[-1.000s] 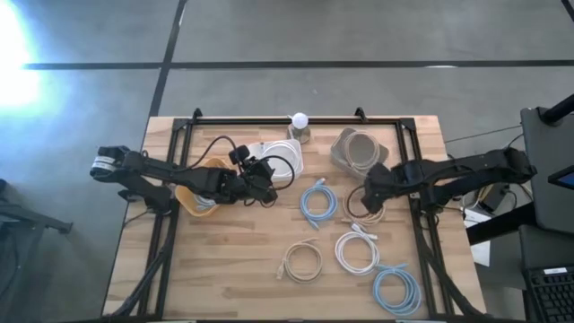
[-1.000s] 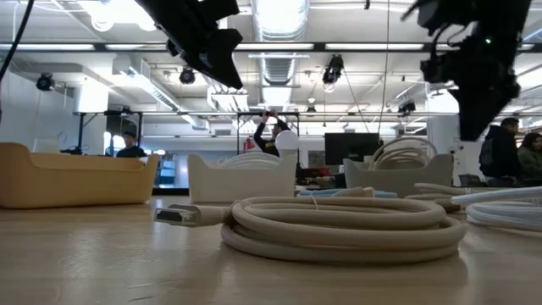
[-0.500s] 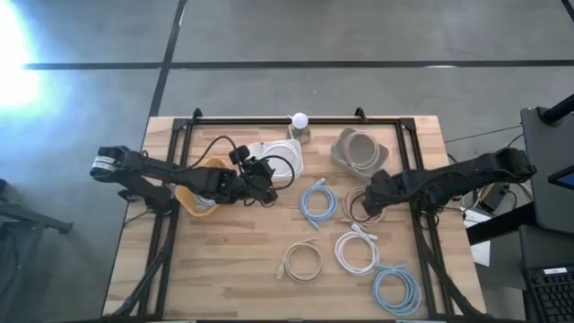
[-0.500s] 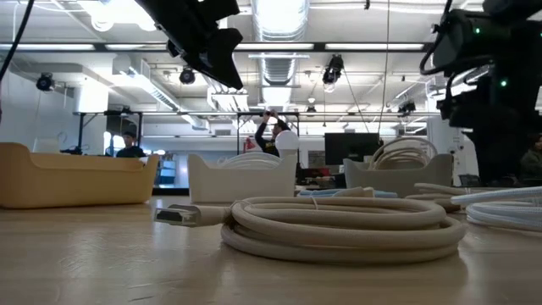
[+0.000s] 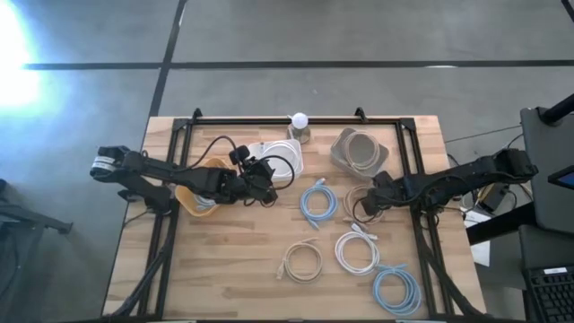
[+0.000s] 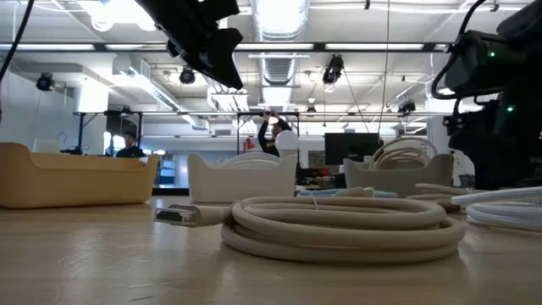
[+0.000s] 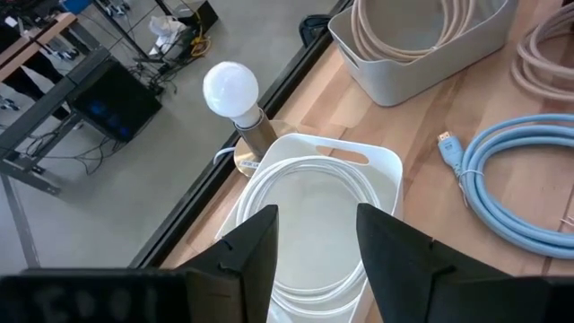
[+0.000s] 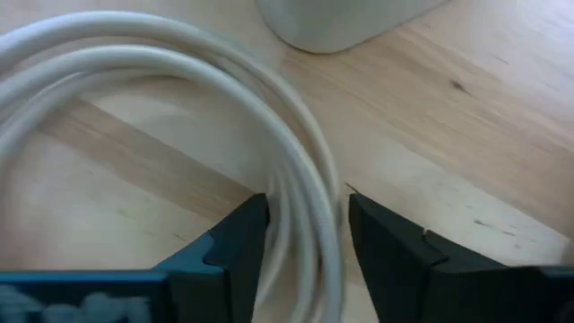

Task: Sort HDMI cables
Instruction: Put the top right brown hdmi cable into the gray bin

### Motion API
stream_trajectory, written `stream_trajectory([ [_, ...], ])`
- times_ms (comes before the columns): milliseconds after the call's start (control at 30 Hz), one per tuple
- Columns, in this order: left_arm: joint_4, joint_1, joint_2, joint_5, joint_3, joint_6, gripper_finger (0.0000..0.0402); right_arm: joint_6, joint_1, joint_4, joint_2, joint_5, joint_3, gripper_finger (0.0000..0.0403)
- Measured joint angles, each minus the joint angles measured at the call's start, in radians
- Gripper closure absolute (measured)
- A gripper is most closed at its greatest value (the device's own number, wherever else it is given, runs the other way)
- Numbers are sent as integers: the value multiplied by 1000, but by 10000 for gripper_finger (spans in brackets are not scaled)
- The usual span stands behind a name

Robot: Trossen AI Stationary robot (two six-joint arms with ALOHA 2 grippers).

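Several coiled HDMI cables lie flat on the wooden table: a light blue one (image 5: 317,202), a beige one (image 5: 303,262) (image 6: 339,224), a white one (image 5: 356,252), another light blue one (image 5: 395,289), and a beige one (image 5: 357,203) under my right gripper (image 5: 372,203). That gripper is open and low, its fingers on either side of this coil's strands (image 8: 300,193). My left gripper (image 7: 318,242) is open and hovers above the white bin (image 5: 280,158), which holds a white coil (image 7: 309,193). My right gripper comes at the beige coil from above, one finger (image 8: 238,238) inside the ring and one finger (image 8: 386,242) outside it, across the strands. The coil lies flat on the table. Whether the fingers touch the strands, I cannot tell.
A yellow bin (image 5: 202,196) sits under the left arm. A grey bin (image 5: 356,151) with beige cable stands just beyond the right gripper. A light bulb on a stand (image 5: 300,122) is at the far edge. Bare wood lies at the near left (image 5: 224,269).
My right gripper has moved down and a little toward the table's near edge, ending low over the beige coil beside the grey bin. The left arm and the coils have kept still.
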Motion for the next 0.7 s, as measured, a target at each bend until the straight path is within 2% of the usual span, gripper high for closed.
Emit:
stream_trajectory([
  [333,0,0,0,0,0,0,239,-6,8,50,1,-30,-1,378],
  [467,0,0,0,0,0,1,239,-53,28,55,3,-73,51,384],
  [700,0,0,0,0,0,1,239,-137,60,57,3,-61,170,384],
])
